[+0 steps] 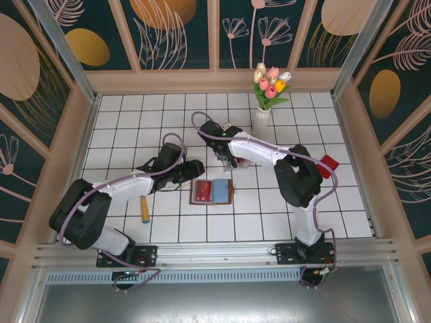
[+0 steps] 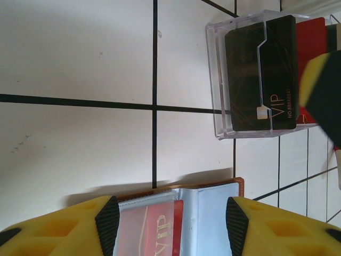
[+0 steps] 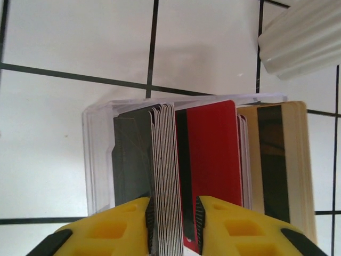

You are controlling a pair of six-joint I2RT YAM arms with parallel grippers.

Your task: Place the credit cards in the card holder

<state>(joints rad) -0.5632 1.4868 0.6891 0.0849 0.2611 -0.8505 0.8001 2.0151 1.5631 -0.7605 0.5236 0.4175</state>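
The right fingers (image 3: 122, 229) stand narrowly apart astride the credit cards (image 3: 210, 160), which are packed on edge in a clear box (image 3: 96, 160); I cannot tell whether they pinch. A vase (image 3: 303, 42) crowds the box's far corner. The left fingers (image 2: 64, 229), wide and empty, hover over the card holder (image 2: 208, 213), which lies open with its long axis across the desk (image 2: 80, 53).

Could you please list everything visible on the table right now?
Brown leather bifold card holder: one, open, table centre, red card inside.
Clear plastic box: one, beyond the holder.
Thin plastic credit cards: many; dark grey, red, beige; upright in box.
White ribbed vase: one, holding mixed tulips, far side.
Wooden handle: one, beside left arm.
Red object: one, by right arm, partly hidden.
Left gripper: yellow fingers, open over holder.
Right gripper: yellow fingers, straddling boxed cards.
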